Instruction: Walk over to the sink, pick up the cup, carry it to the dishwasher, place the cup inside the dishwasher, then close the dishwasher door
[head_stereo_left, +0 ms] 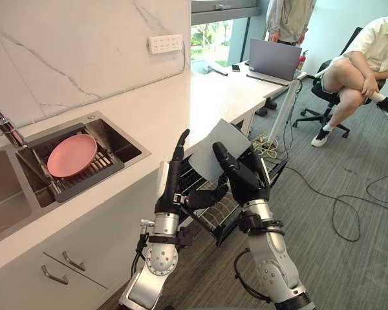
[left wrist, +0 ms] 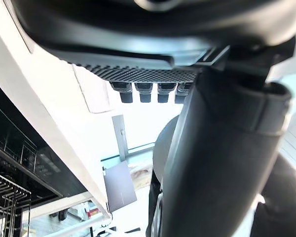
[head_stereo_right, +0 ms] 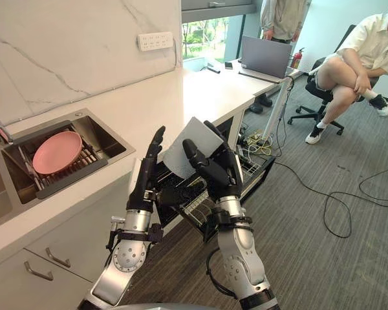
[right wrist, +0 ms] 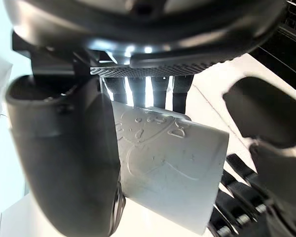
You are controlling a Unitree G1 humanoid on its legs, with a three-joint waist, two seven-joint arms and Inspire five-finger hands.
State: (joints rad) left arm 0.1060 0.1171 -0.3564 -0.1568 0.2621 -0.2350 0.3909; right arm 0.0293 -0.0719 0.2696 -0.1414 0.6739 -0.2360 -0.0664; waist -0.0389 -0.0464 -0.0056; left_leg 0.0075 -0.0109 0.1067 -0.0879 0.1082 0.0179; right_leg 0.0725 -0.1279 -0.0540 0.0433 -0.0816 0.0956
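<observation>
Right hand (head_stereo_left: pixel 249 182) has thumb and fingers curled round the one pale cup (head_stereo_left: pixel 227 134), so it's sitting between them. Left hand (head_stereo_left: pixel 170 194) is just beside, fingers straight and together, holding nothing. One open dishwasher rack (head_stereo_left: pixel 210 218) below both sets of fingertips.

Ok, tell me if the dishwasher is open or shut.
Dishwasher open: its rack juts out from under the counter, below the cup in the right hand.

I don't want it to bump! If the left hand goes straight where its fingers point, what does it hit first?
Probably the white countertop, just beyond the left hand. Depth is unclear, so it might pass above the edge.
</observation>
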